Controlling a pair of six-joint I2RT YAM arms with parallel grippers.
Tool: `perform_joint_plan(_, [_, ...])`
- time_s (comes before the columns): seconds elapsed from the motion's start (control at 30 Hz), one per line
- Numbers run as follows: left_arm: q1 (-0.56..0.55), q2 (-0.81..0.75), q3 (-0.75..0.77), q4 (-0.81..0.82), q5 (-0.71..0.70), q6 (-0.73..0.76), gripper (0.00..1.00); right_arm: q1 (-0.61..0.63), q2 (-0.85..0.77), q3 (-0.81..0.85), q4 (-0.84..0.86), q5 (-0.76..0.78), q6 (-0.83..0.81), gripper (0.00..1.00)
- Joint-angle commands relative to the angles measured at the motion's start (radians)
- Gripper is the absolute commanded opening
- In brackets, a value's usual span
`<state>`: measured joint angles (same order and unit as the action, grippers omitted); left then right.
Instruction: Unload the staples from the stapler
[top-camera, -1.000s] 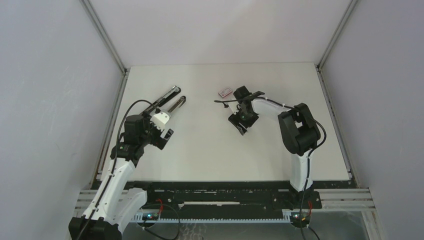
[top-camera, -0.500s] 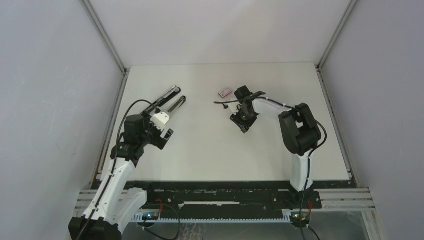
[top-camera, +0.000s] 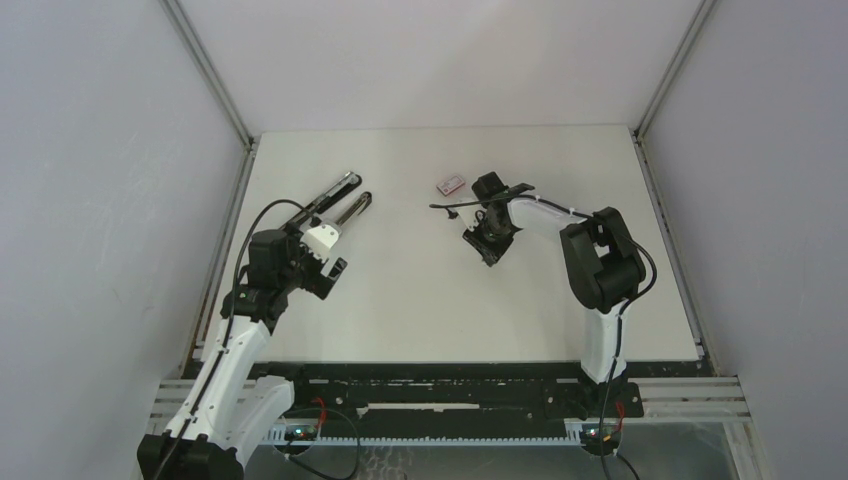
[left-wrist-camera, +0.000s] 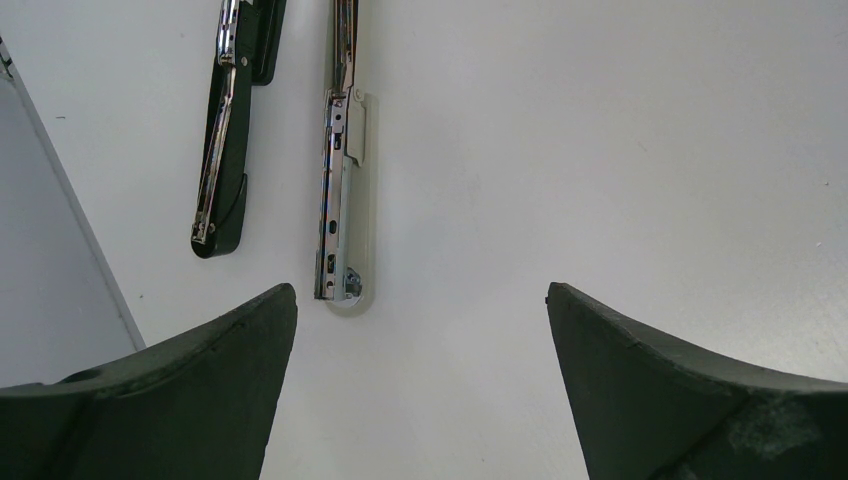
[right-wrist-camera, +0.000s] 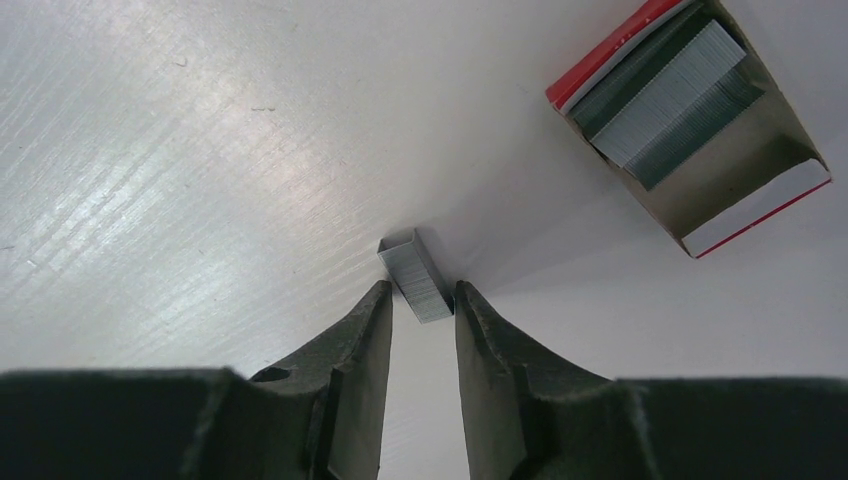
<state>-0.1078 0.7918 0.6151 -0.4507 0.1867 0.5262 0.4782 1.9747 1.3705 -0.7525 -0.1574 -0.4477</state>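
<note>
The staples (right-wrist-camera: 415, 277), a short silver-grey strip, lie on the white table with their near end between the tips of my right gripper (right-wrist-camera: 420, 287). Its jaws have narrowed onto that end. In the top view the right gripper (top-camera: 485, 240) is mid-table and hides the strip. Two staplers lie at the back left, a black one (left-wrist-camera: 222, 150) beside a silver-grey one. My left gripper (left-wrist-camera: 420, 300) hovers just short of the staplers' near ends, wide open and holding nothing; in the top view it (top-camera: 318, 252) sits below the staplers.
An open red-and-white box (right-wrist-camera: 690, 130) partly filled with staple strips lies just beyond the right gripper, seen small in the top view (top-camera: 451, 183). A metal frame rail (top-camera: 228, 230) runs along the table's left edge, close to the staplers.
The right gripper's jaws have narrowed and the arm has shifted slightly to the right. The left arm and the staplers have not moved.
</note>
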Motion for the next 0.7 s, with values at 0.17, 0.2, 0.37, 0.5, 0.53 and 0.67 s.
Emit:
perform_joint_plan(0.17, [0.006, -0.015, -0.016, 0.026, 0.006, 0.011, 1.00, 0.003, -0.026, -0.019, 0.005, -0.056, -0.003, 0.28])
perform_joint_plan(0.2, [0.005, -0.015, -0.017, 0.026, 0.005, 0.011, 1.00, 0.002, -0.027, -0.018, 0.008, -0.056, -0.001, 0.28])
perform_joint_plan(0.37, [0.005, -0.016, -0.016, 0.026, 0.007, 0.011, 1.00, 0.004, -0.030, -0.018, 0.027, -0.046, 0.007, 0.28])
perform_joint_plan(0.5, [0.006, -0.016, -0.017, 0.026, 0.007, 0.011, 1.00, 0.012, -0.024, -0.018, 0.037, -0.037, 0.009, 0.29])
perform_joint_plan(0.53, [0.005, -0.016, -0.017, 0.027, 0.007, 0.011, 1.00, 0.015, -0.023, -0.018, 0.039, -0.033, 0.009, 0.29])
perform_joint_plan(0.67, [0.006, -0.020, -0.017, 0.026, 0.006, 0.011, 1.00, 0.021, -0.023, -0.019, 0.049, -0.020, 0.011, 0.33])
